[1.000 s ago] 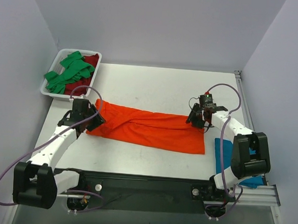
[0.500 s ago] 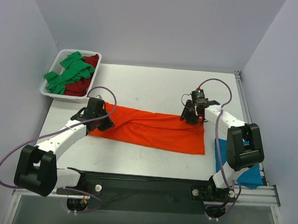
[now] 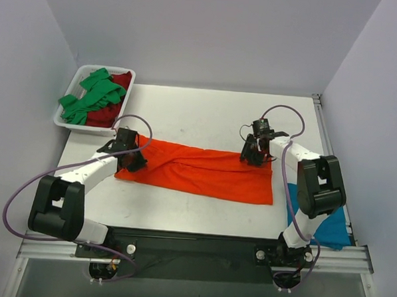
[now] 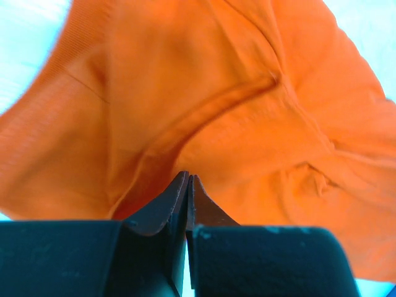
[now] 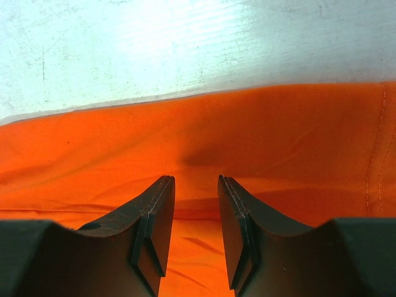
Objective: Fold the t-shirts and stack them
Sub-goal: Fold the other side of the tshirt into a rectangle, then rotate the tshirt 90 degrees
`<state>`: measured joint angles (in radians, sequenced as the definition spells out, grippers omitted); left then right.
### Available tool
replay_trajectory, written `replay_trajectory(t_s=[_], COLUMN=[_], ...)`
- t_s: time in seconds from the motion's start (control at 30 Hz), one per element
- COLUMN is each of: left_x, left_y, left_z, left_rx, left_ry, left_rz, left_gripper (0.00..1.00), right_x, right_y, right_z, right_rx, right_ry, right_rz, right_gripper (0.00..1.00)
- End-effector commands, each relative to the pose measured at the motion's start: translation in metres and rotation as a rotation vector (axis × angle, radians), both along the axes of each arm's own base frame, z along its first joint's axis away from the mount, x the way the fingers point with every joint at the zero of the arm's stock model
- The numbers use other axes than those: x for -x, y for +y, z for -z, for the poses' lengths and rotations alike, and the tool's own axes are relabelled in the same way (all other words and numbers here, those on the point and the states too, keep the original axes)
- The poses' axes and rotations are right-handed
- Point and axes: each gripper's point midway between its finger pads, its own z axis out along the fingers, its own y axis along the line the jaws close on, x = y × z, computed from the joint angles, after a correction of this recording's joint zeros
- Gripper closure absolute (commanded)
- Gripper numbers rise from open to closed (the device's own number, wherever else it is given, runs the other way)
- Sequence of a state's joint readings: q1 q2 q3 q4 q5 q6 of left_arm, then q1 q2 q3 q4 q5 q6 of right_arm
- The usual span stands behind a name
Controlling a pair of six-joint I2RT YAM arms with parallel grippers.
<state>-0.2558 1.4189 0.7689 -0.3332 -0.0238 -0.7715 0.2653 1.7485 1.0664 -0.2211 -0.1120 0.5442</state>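
Note:
The bright orange t-shirt (image 3: pixel 197 172) lies spread in a long strip across the table's middle. My left gripper (image 3: pixel 130 157) is at its left end; in the left wrist view its jaws (image 4: pixel 187 178) are pressed together, pinching a fold of the orange cloth (image 4: pixel 247 93). My right gripper (image 3: pixel 251 153) hovers at the shirt's far right edge, open, its fingers (image 5: pixel 158 204) straddling flat orange cloth (image 5: pixel 266 136) with nothing between them. A green t-shirt (image 3: pixel 91 96) and a dark red one (image 3: pixel 107 116) lie crumpled in the tray. A teal blue t-shirt (image 3: pixel 292 203) lies at the right, partly behind the right arm.
The white tray (image 3: pixel 76 127) stands at the far left corner against the left wall. Walls close in the table on the left, back and right. A black rail (image 3: pixel 193 245) carrying the arm bases runs along the near edge.
My left gripper moved right onto the shirt's left end and shut there. My right gripper slid a little left along the shirt's far edge, staying open.

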Motion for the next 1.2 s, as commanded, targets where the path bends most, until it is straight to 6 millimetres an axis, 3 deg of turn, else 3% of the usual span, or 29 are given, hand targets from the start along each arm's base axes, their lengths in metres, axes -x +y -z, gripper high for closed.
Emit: replay_trajectory(t_s=[0.0, 0.2, 0.43, 0.67, 0.8, 0.83, 0.9, 0.93, 0.97, 1.03, 1.07, 1.1, 1.13, 1.17], left_x=[-0.023, -0.018, -0.007, -0.017, -0.044, -0.058, -0.071, -0.087, -0.094, -0.118, -0.128, -0.135, -0.14, -0.164], left_y=[0.018, 0.027, 0.028, 0.029, 0.028, 0.026, 0.02, 0.015, 0.01, 0.0, -0.004, -0.012, -0.016, -0.028], left_z=[-0.019, -0.001, 0.037, 0.047, 0.038, 0.034, 0.032, 0.03, 0.03, 0.029, 0.027, 0.026, 0.04, 0.024], left_rx=[-0.005, -0.012, -0.006, -0.022, -0.052, -0.053, -0.054, -0.05, -0.045, -0.039, -0.037, -0.035, -0.035, -0.01], left_ry=[-0.097, -0.052, 0.026, 0.048, 0.037, 0.029, 0.021, 0.013, 0.014, 0.005, -0.003, -0.011, 0.017, -0.03], left_rz=[-0.049, -0.072, -0.102, -0.122, -0.116, -0.112, -0.095, -0.088, -0.078, -0.067, -0.058, -0.041, -0.029, -0.007], left_gripper=[0.9, 0.9, 0.91, 0.91, 0.91, 0.91, 0.91, 0.91, 0.91, 0.91, 0.91, 0.91, 0.91, 0.9], right_x=[-0.001, 0.003, 0.013, 0.035, 0.061, 0.069, 0.07, 0.089, 0.088, 0.113, 0.112, 0.121, 0.13, 0.129], right_y=[-0.007, -0.013, -0.018, -0.022, -0.02, -0.015, 0.001, 0.003, 0.01, 0.022, 0.03, 0.049, 0.054, 0.061], right_z=[-0.004, 0.001, 0.011, 0.02, 0.025, 0.026, 0.014, 0.024, 0.013, 0.021, 0.012, 0.009, 0.012, 0.005], right_rx=[0.041, 0.052, 0.067, 0.055, 0.011, -0.023, -0.109, -0.117, -0.15, -0.178, -0.219, -0.257, -0.269, -0.278], right_ry=[-0.001, 0.016, 0.043, 0.085, 0.104, 0.11, 0.047, 0.07, 0.01, 0.02, -0.035, -0.048, -0.052, -0.101], right_rz=[0.002, 0.012, 0.023, 0.065, 0.117, 0.128, 0.158, 0.169, 0.169, 0.197, 0.205, 0.187, 0.187, 0.189], right_gripper=[0.65, 0.65, 0.65, 0.65, 0.65, 0.65, 0.65, 0.65, 0.65, 0.65, 0.65, 0.65, 0.65, 0.65])
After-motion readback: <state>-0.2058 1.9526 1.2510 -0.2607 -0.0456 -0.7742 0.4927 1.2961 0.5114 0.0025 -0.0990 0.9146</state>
